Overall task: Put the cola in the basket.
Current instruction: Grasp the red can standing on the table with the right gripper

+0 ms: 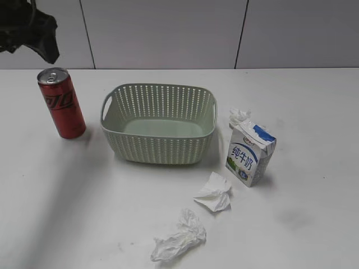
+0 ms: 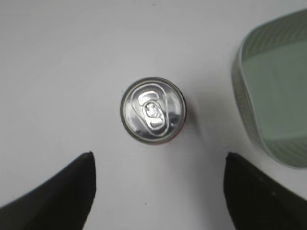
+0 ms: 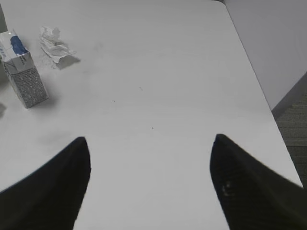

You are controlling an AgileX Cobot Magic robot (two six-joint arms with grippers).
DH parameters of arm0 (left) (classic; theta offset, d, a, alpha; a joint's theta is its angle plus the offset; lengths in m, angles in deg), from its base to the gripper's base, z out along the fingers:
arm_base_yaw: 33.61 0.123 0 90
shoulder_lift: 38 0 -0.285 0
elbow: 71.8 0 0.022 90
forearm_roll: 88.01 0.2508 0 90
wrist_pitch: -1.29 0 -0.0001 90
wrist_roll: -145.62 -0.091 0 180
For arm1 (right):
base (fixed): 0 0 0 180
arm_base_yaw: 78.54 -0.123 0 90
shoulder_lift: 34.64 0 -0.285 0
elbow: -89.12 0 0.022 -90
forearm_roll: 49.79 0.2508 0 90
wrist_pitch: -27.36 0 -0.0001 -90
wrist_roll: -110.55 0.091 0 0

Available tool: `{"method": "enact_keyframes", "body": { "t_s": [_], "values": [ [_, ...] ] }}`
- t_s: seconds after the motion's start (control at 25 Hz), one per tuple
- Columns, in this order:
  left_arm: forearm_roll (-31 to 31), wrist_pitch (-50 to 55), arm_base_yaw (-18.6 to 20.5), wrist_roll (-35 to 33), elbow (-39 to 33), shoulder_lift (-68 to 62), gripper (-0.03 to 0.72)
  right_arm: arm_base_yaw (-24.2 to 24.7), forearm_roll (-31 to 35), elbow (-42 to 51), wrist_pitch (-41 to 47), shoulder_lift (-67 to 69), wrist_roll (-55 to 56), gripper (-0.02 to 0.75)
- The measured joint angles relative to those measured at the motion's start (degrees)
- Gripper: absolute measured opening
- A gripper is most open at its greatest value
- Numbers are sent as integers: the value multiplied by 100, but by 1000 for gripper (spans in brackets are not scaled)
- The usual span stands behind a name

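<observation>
The cola (image 1: pixel 61 104) is a tall slim red can standing upright on the white table, left of the basket (image 1: pixel 159 147). The pale green perforated basket holds nothing. In the left wrist view I look straight down on the cola's silver top (image 2: pixel 153 110), with the basket's corner (image 2: pixel 249 120) at the right. My left gripper (image 2: pixel 158 163) is open and empty, high above the can; in the exterior view part of that arm (image 1: pixel 28 28) shows at the top left. My right gripper (image 3: pixel 149 146) is open and empty over bare table.
A blue-and-white milk carton (image 1: pixel 250 154) stands right of the basket, also in the right wrist view (image 3: pixel 23 71). Crumpled tissues lie behind the carton (image 1: pixel 239 116), in front of the basket (image 1: pixel 215 193) and near the front edge (image 1: pixel 176 239). The table's right edge (image 3: pixel 254 81) is close.
</observation>
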Motion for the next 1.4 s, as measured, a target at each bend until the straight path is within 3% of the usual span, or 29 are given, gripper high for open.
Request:
{"method": "enact_keyframes", "body": {
  "t_s": [0.24, 1.2, 1.4],
  "values": [
    [81, -168, 0, -4, 307, -654, 636, 0, 0, 0, 0, 0, 0, 588],
    [145, -628, 33, 1, 339, -1770, 638, 0, 0, 0, 0, 0, 0, 588],
    [145, -582, 33, 5, 339, -1806, 568, 0, 0, 0, 0, 0, 0, 588]
  ]
}}
